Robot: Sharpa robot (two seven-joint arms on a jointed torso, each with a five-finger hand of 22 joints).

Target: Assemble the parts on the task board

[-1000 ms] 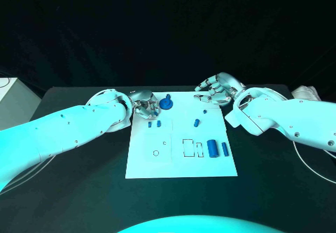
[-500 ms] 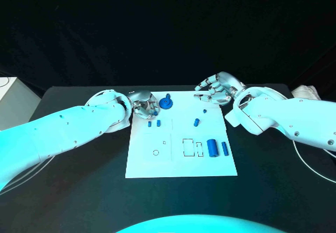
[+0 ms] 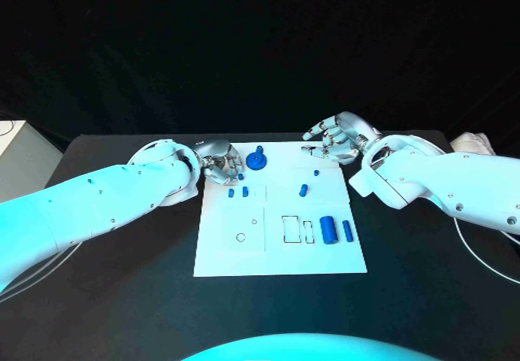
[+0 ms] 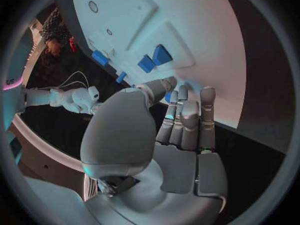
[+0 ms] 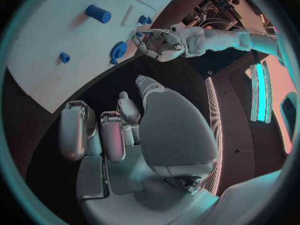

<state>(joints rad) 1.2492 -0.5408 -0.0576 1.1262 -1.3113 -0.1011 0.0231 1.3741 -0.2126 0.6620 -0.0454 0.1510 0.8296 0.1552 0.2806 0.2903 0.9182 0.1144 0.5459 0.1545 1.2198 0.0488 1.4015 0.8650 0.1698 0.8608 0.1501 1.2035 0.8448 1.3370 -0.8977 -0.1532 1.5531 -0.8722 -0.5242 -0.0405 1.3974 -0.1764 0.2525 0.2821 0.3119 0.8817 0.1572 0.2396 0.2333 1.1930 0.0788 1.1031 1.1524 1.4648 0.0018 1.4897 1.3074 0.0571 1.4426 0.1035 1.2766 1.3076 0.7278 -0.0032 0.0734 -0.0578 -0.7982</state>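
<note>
The left hand [image 3: 220,167], fingers curled together near the white task board's [image 3: 228,256] far corner, seems to pinch a small blue part, though I cannot tell; the round blue disc [image 3: 257,160] lies just beside it. Lower slowly, keeping aligned. The right hand [image 3: 336,140] hovers spread, empty.

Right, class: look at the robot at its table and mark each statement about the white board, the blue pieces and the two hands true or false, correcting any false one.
1. The white board lies between the two arms. True.
2. The right hand is holding the blue disc. False: it holds nothing and sits at the board's far right corner, apart from the disc.
3. Two blue cylinders lie side by side near the board's right edge. True.
4. The left hand is at the board's near edge. False: it is at the far left part of the board, beside the disc.
5. The table is black. True.
</note>
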